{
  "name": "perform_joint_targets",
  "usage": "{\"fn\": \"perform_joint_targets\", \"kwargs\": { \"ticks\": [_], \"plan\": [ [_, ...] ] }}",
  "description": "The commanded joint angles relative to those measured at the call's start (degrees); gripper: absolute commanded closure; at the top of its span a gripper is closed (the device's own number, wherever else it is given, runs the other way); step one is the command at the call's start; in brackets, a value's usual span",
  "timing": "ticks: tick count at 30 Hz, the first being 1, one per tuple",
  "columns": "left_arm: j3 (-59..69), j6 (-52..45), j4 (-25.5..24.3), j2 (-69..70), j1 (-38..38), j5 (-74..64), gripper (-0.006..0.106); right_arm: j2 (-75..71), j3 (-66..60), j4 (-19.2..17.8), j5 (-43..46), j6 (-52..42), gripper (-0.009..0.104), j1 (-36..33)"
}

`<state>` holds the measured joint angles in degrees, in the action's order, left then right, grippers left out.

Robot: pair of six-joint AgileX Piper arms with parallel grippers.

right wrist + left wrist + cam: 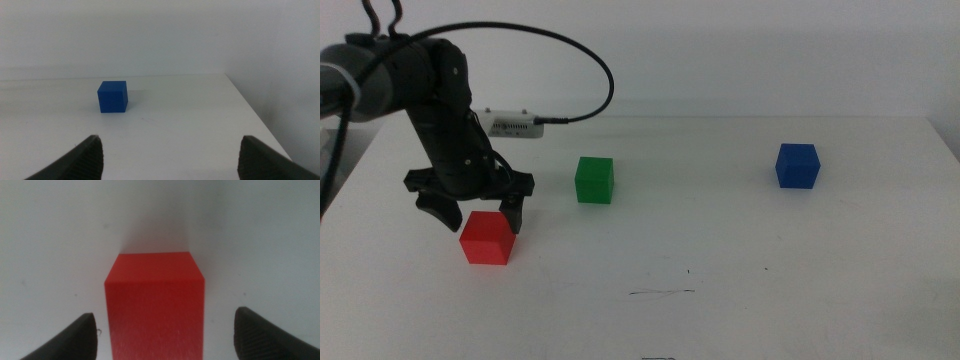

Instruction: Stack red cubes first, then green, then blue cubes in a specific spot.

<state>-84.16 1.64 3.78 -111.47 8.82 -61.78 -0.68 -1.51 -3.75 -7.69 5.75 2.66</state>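
The left end effector point(470, 212) is hanging wide open and empty over the red cube point(485, 239), which is sitting on the surface left of the green cube point(594, 180), looking light, rigid and easiest pinched across its flat opposite sides.

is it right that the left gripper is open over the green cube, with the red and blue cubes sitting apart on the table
Not quite: the left gripper is open over the red cube, as the left wrist view shows. The green cube and the blue cube sit apart on the table.
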Motion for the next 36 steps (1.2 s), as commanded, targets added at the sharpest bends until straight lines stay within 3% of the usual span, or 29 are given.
{"fn": "perform_joint_targets", "kwargs": {
  "ticks": [1, 13, 17, 24, 29, 36],
  "plan": [
    [-1.58, 0.31, 0.29, 1.74, 0.32, 1.01, 0.007, -0.87, 0.55, -0.47, 4.27, -0.75, 0.005, 0.42],
    [-1.58, -0.53, 0.42, -2.23, 0.25, 2.96, 0.010, -0.87, 0.55, -0.47, 4.27, -0.75, 0.005, 0.42],
    [-1.58, -0.53, 0.48, -2.23, 0.13, 3.16, 0.021, -0.87, 0.55, -0.47, 4.27, -0.75, 0.005, 0.42],
    [-1.58, -0.53, 1.49, -1.89, -0.23, 1.79, 0.057, -0.87, 0.55, -0.47, 4.27, -0.75, 0.005, 0.42],
    [-1.58, -0.37, 1.60, -0.05, -0.23, -0.72, 0.064, -0.87, 0.55, -0.47, 4.27, -0.75, 0.005, 0.42],
    [-1.58, 11.58, -0.10, 4.61, 3.47, -4.76, 0.064, -0.87, 0.55, -0.47, 4.27, -0.75, 0.005, 0.42]
  ]
}}
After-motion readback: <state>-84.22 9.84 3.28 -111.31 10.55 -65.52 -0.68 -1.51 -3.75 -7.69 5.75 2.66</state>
